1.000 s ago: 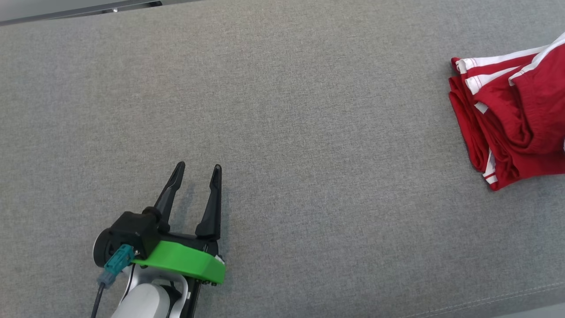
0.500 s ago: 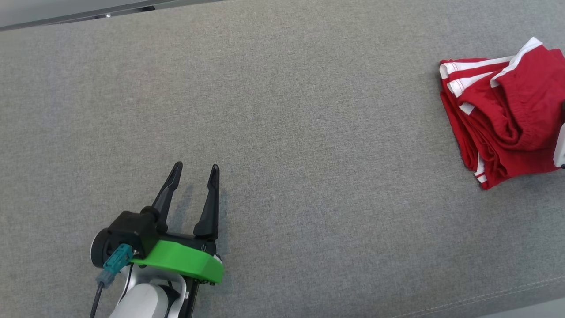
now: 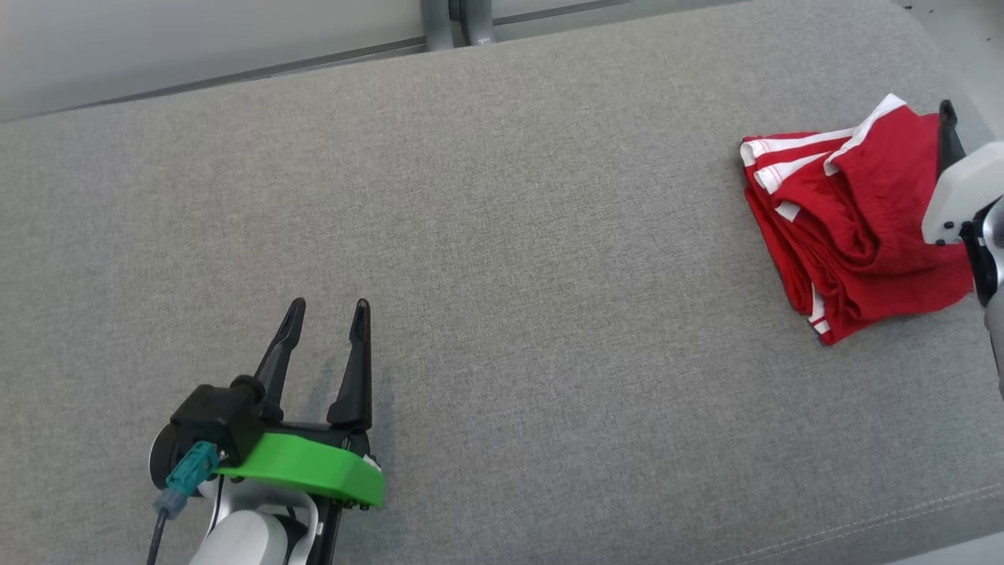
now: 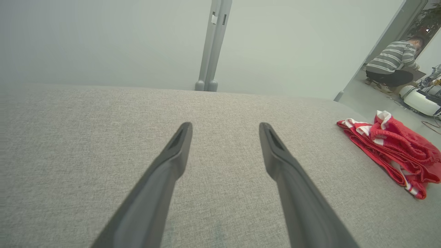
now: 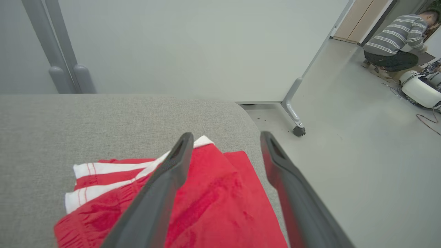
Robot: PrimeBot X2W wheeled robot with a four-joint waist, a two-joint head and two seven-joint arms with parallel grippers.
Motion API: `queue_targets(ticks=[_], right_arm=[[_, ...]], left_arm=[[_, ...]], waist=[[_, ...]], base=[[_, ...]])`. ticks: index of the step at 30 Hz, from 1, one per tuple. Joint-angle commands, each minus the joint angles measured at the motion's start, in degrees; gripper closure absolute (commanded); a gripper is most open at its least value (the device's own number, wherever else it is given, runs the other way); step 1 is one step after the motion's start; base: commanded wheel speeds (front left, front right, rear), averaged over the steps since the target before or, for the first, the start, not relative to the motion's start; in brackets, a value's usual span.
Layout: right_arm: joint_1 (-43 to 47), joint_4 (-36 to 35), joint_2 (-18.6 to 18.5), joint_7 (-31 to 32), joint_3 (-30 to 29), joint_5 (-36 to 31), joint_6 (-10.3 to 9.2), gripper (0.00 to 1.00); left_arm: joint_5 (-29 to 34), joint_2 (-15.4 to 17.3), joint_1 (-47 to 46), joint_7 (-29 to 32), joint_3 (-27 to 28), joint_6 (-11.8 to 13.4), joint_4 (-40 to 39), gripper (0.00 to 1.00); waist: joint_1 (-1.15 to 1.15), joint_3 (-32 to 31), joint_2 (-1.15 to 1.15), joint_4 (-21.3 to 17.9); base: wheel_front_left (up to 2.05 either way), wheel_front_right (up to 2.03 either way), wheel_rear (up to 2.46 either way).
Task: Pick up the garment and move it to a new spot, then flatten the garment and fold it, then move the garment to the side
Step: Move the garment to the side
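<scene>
The left end effector (image 3: 329,304) rests low over the grey table (image 3: 549,235) at about 7 o'clock in the head view. Its two dark fingers are wide apart and hold nothing. The right end effector (image 5: 226,136) is at 3 o'clock in that view, also with its fingers wide apart and nothing between them. In the right wrist view its left finger stands over the red cloth and its right finger reaches past the rounded corner of the table, over the floor (image 5: 361,172). I cannot tell whether a finger touches the cloth.

The garment (image 3: 847,212), red with white stripes, lies folded in several layers at 2 o'clock in the head view, close to the right end of the table and well apart from the left end effector. A person (image 5: 392,34) in a striped top crouches on the floor at 2 o'clock in the right wrist view.
</scene>
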Motion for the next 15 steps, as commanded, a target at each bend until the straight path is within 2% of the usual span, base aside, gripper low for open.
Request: queue_targets(ticks=[1,10,15], right_arm=[[-0.5,-1.2,0.8,-1.0,1.5,1.3,-0.06,0.00],[3.4,-9.1,4.4,-2.1,10.3,9.1,-0.06,0.00],[8.3,-15.2,5.6,-1.9,13.2,13.9,-0.06,0.00]], left_arm=[[-0.5,0.5,0.8,-0.5,0.7,0.3,0.3,0.00],[-3.5,0.5,2.4,-2.2,4.8,0.8,2.3,0.00],[-5.2,0.3,4.3,-2.8,6.8,0.9,3.7,0.00]], waist=[[0.00,-2.8,0.21,-0.7],[0.00,-8.1,0.21,0.2],[0.00,-10.4,0.21,1.4]], base=[[0.00,0.00,0.00],[0.00,0.00,0.00],[0.00,0.00,0.00]])
